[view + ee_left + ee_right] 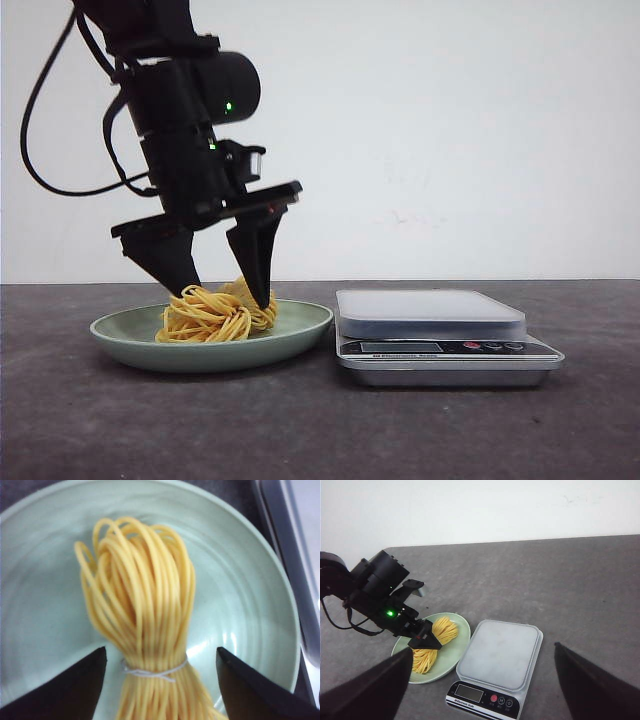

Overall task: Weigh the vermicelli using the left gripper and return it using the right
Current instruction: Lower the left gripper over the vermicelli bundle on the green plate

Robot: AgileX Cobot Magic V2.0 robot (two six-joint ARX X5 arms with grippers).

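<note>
I have the dark grey bench (90,420) in front of me, with the kitchen scale (440,335) set near its middle and the pale green plate (300,335) just beside the scale's left edge. The scale's platform is bare, so I judge the weighing is not yet done.

The vermicelli (212,312) lies in the middle of the plate, a small looped bundle of golden strands cinched by a thin white tie (150,672). My left end effector (218,293) stands spread wide with its tips down either side of the bundle, not closed on it. The right end effector (480,690) hangs well above the bench, wide apart and empty.

I expect the bundle to be very light and springy, with soft, flexible strands that could bend under a hard squeeze. The cinched waist at the tie looks like the firmest place to take it; the loose loops would likely splay and slip.
</note>
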